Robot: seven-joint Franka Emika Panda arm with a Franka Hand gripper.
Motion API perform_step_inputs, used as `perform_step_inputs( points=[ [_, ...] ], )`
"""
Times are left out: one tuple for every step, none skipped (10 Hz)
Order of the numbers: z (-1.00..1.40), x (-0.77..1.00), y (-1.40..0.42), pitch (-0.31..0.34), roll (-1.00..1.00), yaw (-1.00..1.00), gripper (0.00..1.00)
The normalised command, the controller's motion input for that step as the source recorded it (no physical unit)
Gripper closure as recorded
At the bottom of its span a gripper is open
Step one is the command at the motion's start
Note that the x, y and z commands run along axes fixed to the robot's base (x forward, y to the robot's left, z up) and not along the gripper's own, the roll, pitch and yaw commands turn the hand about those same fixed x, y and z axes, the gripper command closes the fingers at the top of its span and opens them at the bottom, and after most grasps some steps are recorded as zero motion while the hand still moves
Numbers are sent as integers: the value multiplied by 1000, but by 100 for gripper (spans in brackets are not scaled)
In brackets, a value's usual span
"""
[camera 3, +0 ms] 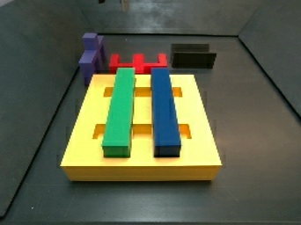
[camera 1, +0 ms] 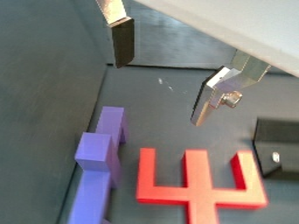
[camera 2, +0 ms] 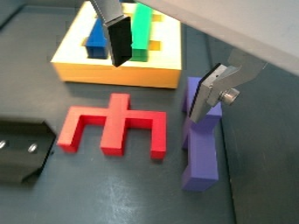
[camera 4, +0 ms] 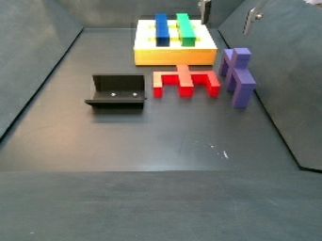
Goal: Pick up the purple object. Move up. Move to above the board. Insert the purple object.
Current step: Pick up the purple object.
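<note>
The gripper (camera 2: 163, 74) hangs in the air above the floor, and its jaws are wide apart with nothing between them. In both wrist views the arm's pale body cuts off the tops of the fingers (camera 1: 121, 39). The purple piece (camera 2: 201, 140) lies on the dark floor, beside the red piece (camera 2: 117, 127) and close to the board (camera 2: 111, 70). In a wrist view only part of the purple piece (camera 1: 100, 162) shows, because the picture's edge cuts it off. The board (camera 3: 141, 149) is yellow and carries a green bar (camera 3: 120, 107) and a blue bar (camera 3: 163, 105). In a side view the board hides the lower parts of the purple piece (camera 3: 91, 53) and the red piece (camera 3: 135, 62). The fixture (camera 4: 119, 91) stands on the floor on the red piece's far side from the purple piece. In a side view the gripper (camera 4: 229, 13) is mostly cut off at the top edge, so it is hard to make out there.
</note>
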Motion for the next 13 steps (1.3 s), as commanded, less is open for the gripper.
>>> perform_step_inputs(
  points=[
    [-354,-197,-163,11,107,-826,0],
    [-429,-220,-157,0,80,-814,0],
    [-543,-257,-89,0,9,-829,0],
    [-566,-320,-49,-66,-3,-797,0],
    [-357,-214,-20,-77,-61,-849,0],
    [-186,-80,-40,-29,-63,-897,0],
    [-137,-80,-77,-10,-64,-866,0],
    [-14,-57,-171,0,-37,-820,0],
    [0,-40,-200,0,-9,-820,0],
    [-14,-63,-197,-26,-1,-826,0],
    [-143,-157,-169,-50,0,-800,0],
    [-223,-249,-126,-63,0,-774,0],
    [-209,-357,-63,-79,-9,-723,0]
  ],
)
